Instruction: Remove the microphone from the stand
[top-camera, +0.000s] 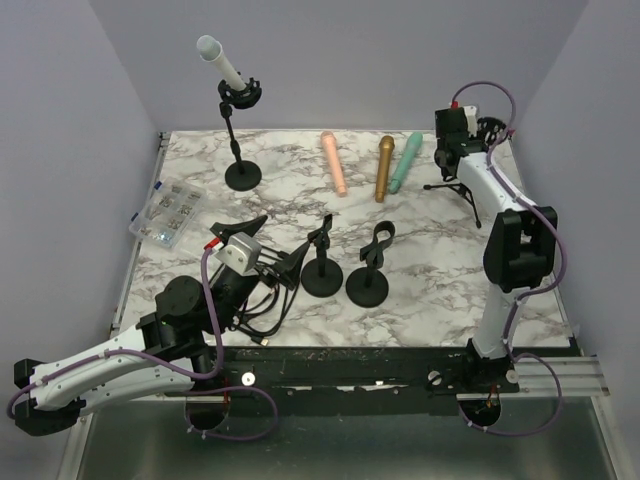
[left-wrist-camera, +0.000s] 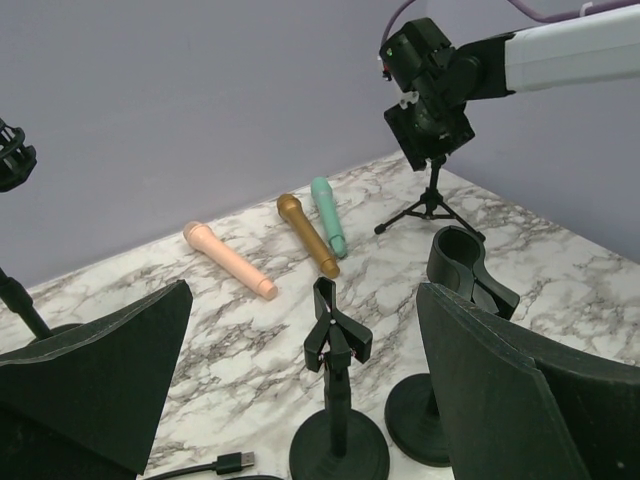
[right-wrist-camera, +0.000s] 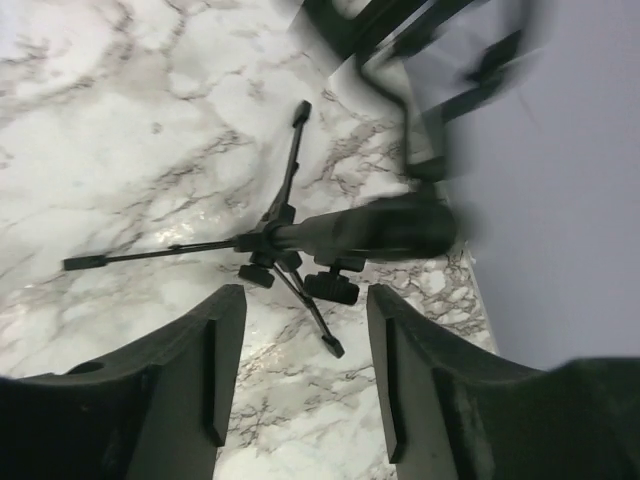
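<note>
A white microphone (top-camera: 220, 62) sits tilted in the clip of a black round-base stand (top-camera: 243, 176) at the table's far left. That stand shows only in part in the left wrist view. My left gripper (top-camera: 240, 232) is open and empty near the front left, far from the microphone. In its wrist view its jaws (left-wrist-camera: 300, 380) stand wide apart, facing an empty clip stand (left-wrist-camera: 338, 410). My right gripper (top-camera: 446, 157) is open and empty at the far right, above a small tripod stand (top-camera: 456, 187). The tripod (right-wrist-camera: 290, 235) lies just beyond its jaws (right-wrist-camera: 305, 300).
Pink (top-camera: 334, 163), gold (top-camera: 384, 167) and teal (top-camera: 406, 161) microphones lie on the marble at the back. Two empty round-base stands (top-camera: 321, 270) (top-camera: 367, 272) stand mid-table. A clear parts box (top-camera: 168, 213) lies at the left edge. Black cables (top-camera: 262, 305) lie by the left arm.
</note>
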